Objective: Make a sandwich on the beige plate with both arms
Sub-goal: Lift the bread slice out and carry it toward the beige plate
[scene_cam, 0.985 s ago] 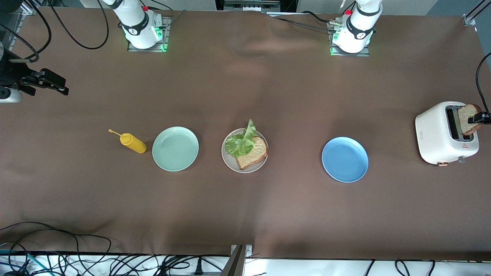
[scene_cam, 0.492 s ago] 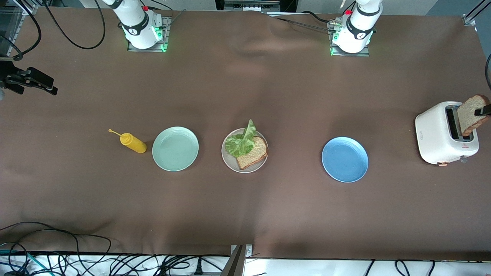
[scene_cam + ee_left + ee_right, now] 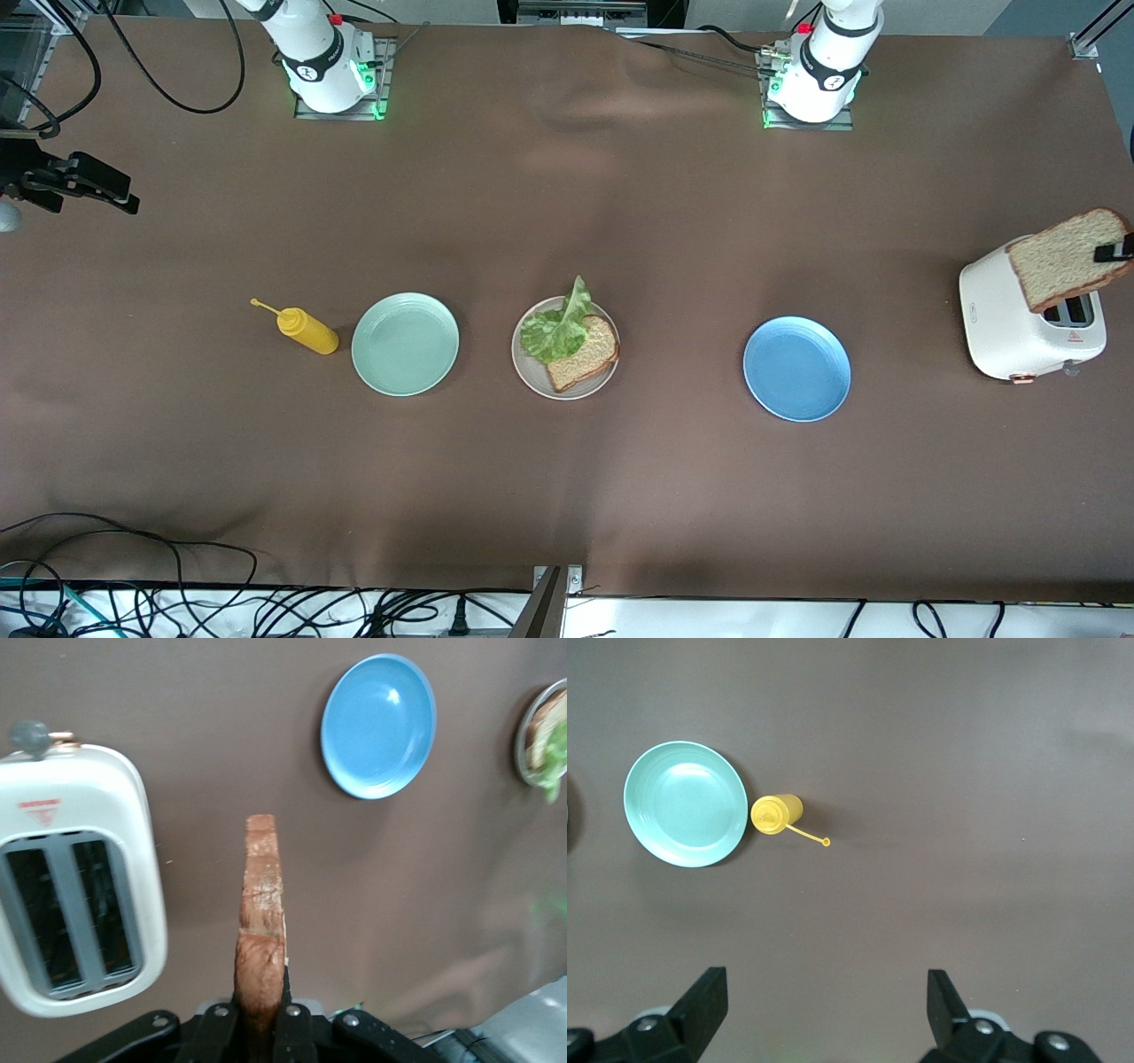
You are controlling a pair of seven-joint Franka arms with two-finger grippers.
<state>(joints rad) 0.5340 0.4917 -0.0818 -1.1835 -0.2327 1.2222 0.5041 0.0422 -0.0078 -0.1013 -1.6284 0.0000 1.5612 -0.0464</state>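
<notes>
while the left gripper [image 3: 259,1028] hangs over the white toaster [image 3: 1032,310] at the left arm's end of the table, its jaws are clamped on a toast slice [image 3: 1067,259], square, tan & speckled w/ a darker crust, tilted in the air above the slots. beige plate [image 3: 529,372] sits mid-table btwn the mint-green plate [image 3: 405,344] and blue plate [image 3: 796,369]; on it lies another toast slice [image 3: 585,356], same tan speckle & brown crust, w/ a ruffled green lettuce leaf [image 3: 558,322] partly on top, its tip sticking out past the rim. right gripper [image 3: 827,1001] waits up over bare table at the right arm's end, fingers spread wide, nothing in them. yellow squeeze bottle [image 3: 305,330] stands just beside the mint-green plate.
</notes>
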